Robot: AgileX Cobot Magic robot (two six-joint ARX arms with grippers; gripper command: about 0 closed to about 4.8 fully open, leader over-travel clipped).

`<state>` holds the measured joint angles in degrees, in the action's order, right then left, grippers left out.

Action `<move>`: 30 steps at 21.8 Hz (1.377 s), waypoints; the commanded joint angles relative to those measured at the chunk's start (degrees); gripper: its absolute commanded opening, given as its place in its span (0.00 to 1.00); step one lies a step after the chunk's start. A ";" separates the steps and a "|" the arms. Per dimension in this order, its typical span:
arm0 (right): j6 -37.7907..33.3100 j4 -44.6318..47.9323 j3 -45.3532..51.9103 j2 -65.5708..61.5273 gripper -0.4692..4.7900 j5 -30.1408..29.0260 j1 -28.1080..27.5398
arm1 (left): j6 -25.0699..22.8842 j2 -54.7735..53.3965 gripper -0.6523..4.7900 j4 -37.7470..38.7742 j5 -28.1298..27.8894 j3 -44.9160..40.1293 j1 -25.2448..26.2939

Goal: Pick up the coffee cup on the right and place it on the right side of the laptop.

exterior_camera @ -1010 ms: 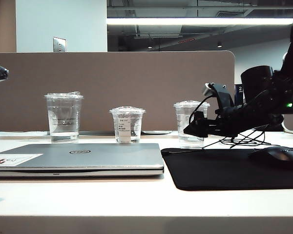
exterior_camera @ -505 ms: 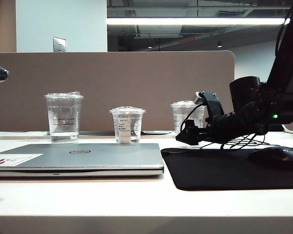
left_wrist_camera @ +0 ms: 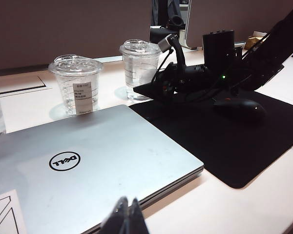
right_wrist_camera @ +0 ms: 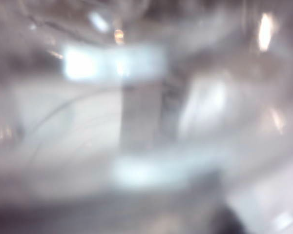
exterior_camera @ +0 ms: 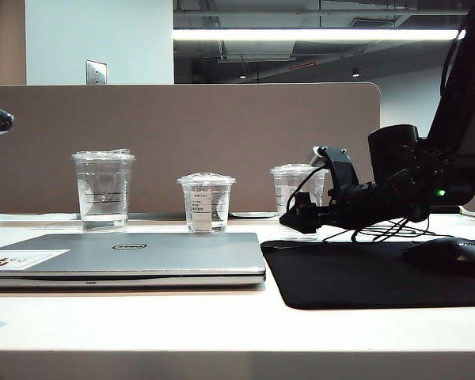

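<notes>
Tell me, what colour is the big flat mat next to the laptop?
The mat is plain black. It shows best in the left wrist view, lying right beside the silver laptop.

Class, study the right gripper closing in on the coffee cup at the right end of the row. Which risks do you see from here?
1. The right gripper comes in low and open at the coffee cup; a nudge could tip the tall, light cup.
2. The right wrist view is a blur of clear plastic, so alignment is hard to judge.
3. The mouse lies on the mat right of the laptop, crowding the drop spot.
</notes>
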<state>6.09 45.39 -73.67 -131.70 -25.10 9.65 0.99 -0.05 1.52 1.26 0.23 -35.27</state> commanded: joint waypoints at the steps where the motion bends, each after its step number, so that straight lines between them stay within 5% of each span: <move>1: -0.11 2.05 -0.15 0.35 1.00 0.15 0.11 | -0.13 -0.02 0.11 -0.33 0.02 0.17 -0.04; 8: -0.11 2.05 -0.15 0.35 0.74 0.13 0.13 | -0.13 -0.02 0.11 -0.31 0.02 0.17 -0.04; 30: -3.32 8.63 8.28 12.26 0.73 -0.48 0.11 | -0.13 -0.02 0.11 -0.35 0.02 0.17 -0.04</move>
<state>2.98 50.78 -66.65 -121.32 -25.39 9.69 0.99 -0.08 1.52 1.26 0.23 -35.27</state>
